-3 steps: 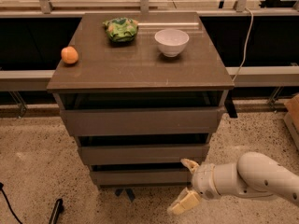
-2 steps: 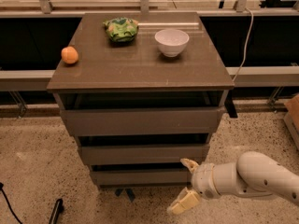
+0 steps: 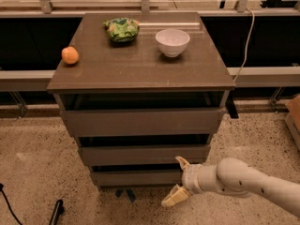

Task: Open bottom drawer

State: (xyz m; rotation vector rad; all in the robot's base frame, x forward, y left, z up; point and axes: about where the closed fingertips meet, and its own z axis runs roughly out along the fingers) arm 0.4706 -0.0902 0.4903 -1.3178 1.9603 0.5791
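Observation:
The bottom drawer (image 3: pixel 133 177) is the lowest and narrowest of three grey-brown flat fronts in the cabinet. It looks closed, with a dark gap above it. My gripper (image 3: pixel 178 182) is at the drawer's right end, coming in from the right on a white arm. Its two tan fingers are spread apart: the upper fingertip (image 3: pixel 181 161) sits by the drawer's top right corner, the lower one (image 3: pixel 173 198) hangs below the drawer's bottom edge. It holds nothing.
On the cabinet top (image 3: pixel 140 67) lie an orange (image 3: pixel 70 55) at the left, a green bag (image 3: pixel 121 29) at the back and a white bowl (image 3: pixel 172 41). The middle drawer (image 3: pixel 143 154) and top drawer (image 3: pixel 140 122) sit above. Speckled floor surrounds the cabinet; a cardboard box (image 3: pixel 294 118) stands far right.

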